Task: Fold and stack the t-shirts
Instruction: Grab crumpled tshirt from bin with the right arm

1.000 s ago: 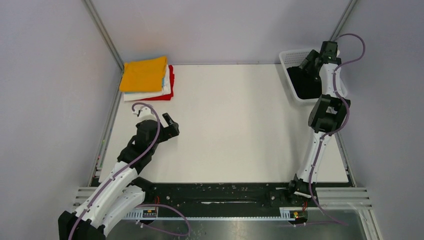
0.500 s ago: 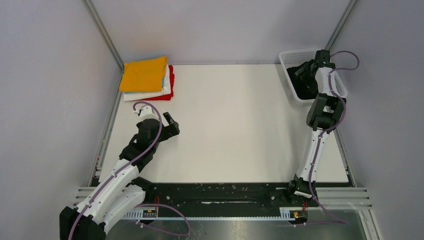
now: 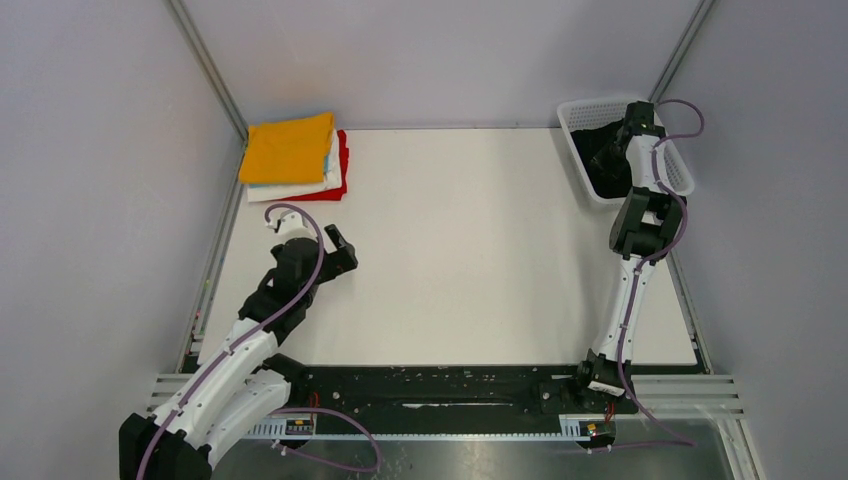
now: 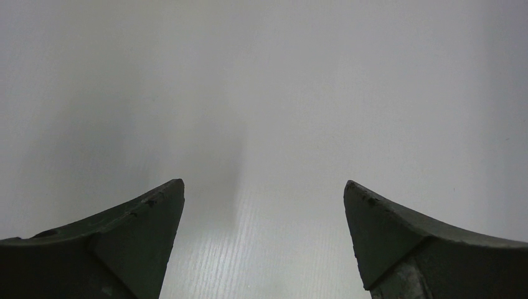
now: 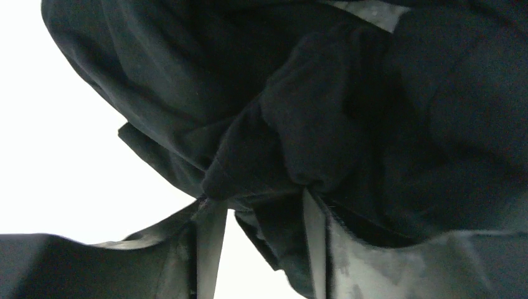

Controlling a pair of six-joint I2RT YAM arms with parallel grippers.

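My right gripper [image 5: 260, 199] is down in the basket [image 3: 578, 107] at the far right corner. Its fingers are drawn in on a bunched fold of the black shirt [image 5: 324, 124], which lies crumpled there. The cloth looks soft, limp and light. I judge one pinch will lift it as a dangling wad, so I'd rather take a shoulder seam, but I can't make one out. My left gripper [image 4: 263, 183] hangs wide open over the table [image 3: 460, 240], holding nothing. The folded shirts [image 3: 292, 150] sit stacked at the far left corner.
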